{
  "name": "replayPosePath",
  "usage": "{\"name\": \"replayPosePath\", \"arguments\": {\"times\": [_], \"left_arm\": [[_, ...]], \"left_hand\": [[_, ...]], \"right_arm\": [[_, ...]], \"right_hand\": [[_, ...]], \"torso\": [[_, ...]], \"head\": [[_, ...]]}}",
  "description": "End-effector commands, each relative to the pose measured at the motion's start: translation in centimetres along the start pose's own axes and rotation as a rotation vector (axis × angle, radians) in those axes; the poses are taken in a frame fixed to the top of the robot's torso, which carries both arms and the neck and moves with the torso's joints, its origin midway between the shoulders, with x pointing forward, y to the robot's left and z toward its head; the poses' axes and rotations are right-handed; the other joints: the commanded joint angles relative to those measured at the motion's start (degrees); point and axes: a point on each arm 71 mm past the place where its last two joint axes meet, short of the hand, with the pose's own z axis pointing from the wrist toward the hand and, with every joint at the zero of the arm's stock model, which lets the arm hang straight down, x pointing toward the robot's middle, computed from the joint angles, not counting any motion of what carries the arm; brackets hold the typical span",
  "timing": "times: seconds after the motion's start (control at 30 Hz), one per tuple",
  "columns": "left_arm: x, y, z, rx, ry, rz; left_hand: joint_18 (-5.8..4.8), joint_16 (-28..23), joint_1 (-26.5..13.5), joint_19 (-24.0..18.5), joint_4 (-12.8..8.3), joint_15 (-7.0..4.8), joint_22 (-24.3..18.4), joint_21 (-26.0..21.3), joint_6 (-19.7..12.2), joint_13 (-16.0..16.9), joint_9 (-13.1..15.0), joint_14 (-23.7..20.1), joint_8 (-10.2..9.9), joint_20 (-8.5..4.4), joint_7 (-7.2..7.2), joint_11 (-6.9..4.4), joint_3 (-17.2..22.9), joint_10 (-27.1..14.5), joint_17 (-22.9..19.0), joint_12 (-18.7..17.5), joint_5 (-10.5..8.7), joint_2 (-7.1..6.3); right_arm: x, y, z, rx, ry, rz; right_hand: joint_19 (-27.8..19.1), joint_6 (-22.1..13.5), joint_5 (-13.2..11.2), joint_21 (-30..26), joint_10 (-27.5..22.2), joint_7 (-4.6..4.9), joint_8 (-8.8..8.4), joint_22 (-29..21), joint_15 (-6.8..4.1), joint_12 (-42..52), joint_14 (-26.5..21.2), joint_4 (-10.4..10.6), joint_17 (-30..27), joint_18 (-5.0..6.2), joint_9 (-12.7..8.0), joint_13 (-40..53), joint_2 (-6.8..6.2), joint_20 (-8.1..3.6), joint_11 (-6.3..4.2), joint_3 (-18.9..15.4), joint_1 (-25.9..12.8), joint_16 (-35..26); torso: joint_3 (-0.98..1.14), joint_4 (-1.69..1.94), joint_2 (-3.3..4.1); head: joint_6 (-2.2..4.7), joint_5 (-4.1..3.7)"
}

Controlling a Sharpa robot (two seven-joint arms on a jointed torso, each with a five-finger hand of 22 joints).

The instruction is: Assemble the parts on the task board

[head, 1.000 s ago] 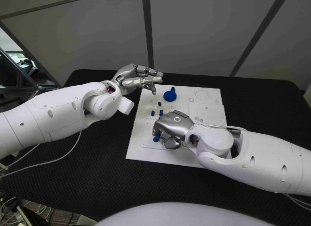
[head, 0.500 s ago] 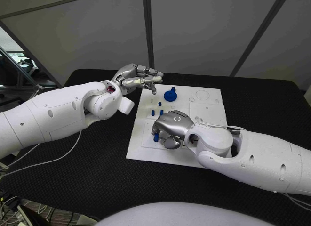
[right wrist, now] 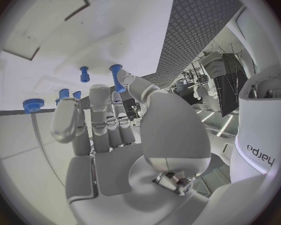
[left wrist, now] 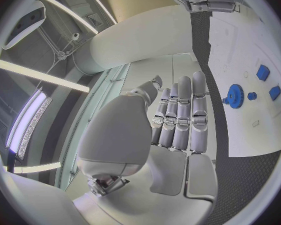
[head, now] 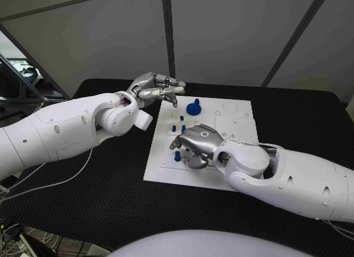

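Peg (head: 177, 156) stands upright on the board (head: 239, 128), just left of the right hand (head: 198, 145), which is released, fingers apart above it. Left hand (head: 155, 88) is farther, off the board's far-left corner, curled, empty.

Just beyond the silver right hand (head: 197, 145) small blue upright pegs (head: 178, 128) and a blue gear-shaped part (head: 194, 108) stand close together on the white task board (head: 237, 124). The board surface farther to its right seems free.

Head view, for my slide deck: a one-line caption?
Right hand hovers over blue parts on the white task board; left hand waits beside it.
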Motion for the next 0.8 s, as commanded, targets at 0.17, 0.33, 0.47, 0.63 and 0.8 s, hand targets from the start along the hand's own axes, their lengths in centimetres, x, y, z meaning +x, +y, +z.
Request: {"name": "replayPosePath", "arguments": {"times": [0.17,0.33,0.47,0.63,0.8], "left_arm": [[0.0,-0.1,0.0,0.005,0.009,-0.007],[-0.1,-0.1,-0.1,0.004,0.007,-0.007],[-0.3,-0.1,-0.2,0.003,0.002,-0.005],[-0.6,-0.1,-0.4,0.001,-0.006,-0.002],[-0.6,0.0,-0.4,-0.003,-0.009,-0.007]], "left_hand": [[-0.76,-0.33,-0.13,0.55,0.14,0.13,-0.06,-0.15,-0.05,0.07,0.07,0.17,-0.39,-0.04,0.15,0.3,-0.27,0.11,-0.07,-0.2,-0.26,0.09],[-0.76,-0.33,-0.13,0.55,0.14,0.13,-0.06,-0.15,-0.05,0.07,0.07,0.17,-0.39,-0.04,0.15,0.3,-0.27,0.11,-0.07,-0.2,-0.26,0.09],[-0.76,-0.33,-0.13,0.55,0.14,0.13,-0.06,-0.15,-0.05,0.07,0.07,0.17,-0.39,-0.04,0.15,0.3,-0.27,0.11,-0.07,-0.2,-0.26,0.09],[-0.76,-0.41,-0.05,0.62,0.11,0.13,-0.19,-0.28,-0.07,0.08,0.08,0.17,-0.43,-0.05,0.16,0.31,-0.32,0.09,-0.07,-0.24,-0.26,0.07],[-0.76,-0.42,-0.08,0.63,0.13,0.14,-0.21,-0.3,-0.07,0.08,0.09,0.17,-0.44,-0.05,0.15,0.32,-0.35,0.09,-0.06,-0.24,-0.26,0.05]], "right_arm": [[-1.4,-0.8,-1.6,-0.005,-0.152,0.065],[-2.5,-3.1,-3.9,0.082,-0.211,0.188],[-3.1,-6.6,-6.7,0.256,-0.187,0.383],[-2.7,-10.0,-10.2,0.446,-0.126,0.563],[-2.5,-11.8,-12.7,0.562,-0.096,0.639]], "right_hand": [[-0.86,0.32,-0.11,-1.01,-0.49,1.25,0.24,-1.31,-0.18,1.02,-0.6,0.14,-1.67,0.91,0.18,0.03,-0.11,0.01,-0.13,-1.41,0.89,-1.65],[-0.35,4.97,-0.04,-0.86,6.25,3.34,1.85,-0.91,-1.01,4.89,-0.26,1.6,-1.71,0.81,0.83,1.04,0.79,-0.48,-1.33,-1.38,-0.48,-1.72],[2.81,9.06,-0.86,2.54,17.33,0.94,3.21,4.28,-3.28,11.31,1.85,4.87,3.93,-0.29,1.91,4.55,0.39,-2.45,-4.54,-3.07,-4.39,3.63],[6.94,12.34,-0.37,7.47,24.44,-1.42,4.74,11.75,-6.07,41.28,5.29,8.7,21.36,-2.04,5.43,33.74,-0.48,-5.22,-7.79,-9.11,-7.15,19.62],[8.76,12.23,-0.02,9.82,24.06,-1.57,5.58,15.62,-5.99,64.86,5.72,12.0,29.59,-2.84,10.27,59.69,0.15,-5.54,-8.14,-13.34,-6.96,26.73]], "torso": [[0.02,0.0,-0.11],[-0.08,0.0,-0.19],[-0.15,-0.17,-0.31],[-0.39,-0.63,-0.66],[-0.62,-0.96,-0.9]], "head": [[0.23,-0.11],[0.71,-0.85],[1.48,-2.42],[1.88,-4.51],[2.17,-6.57]]}}
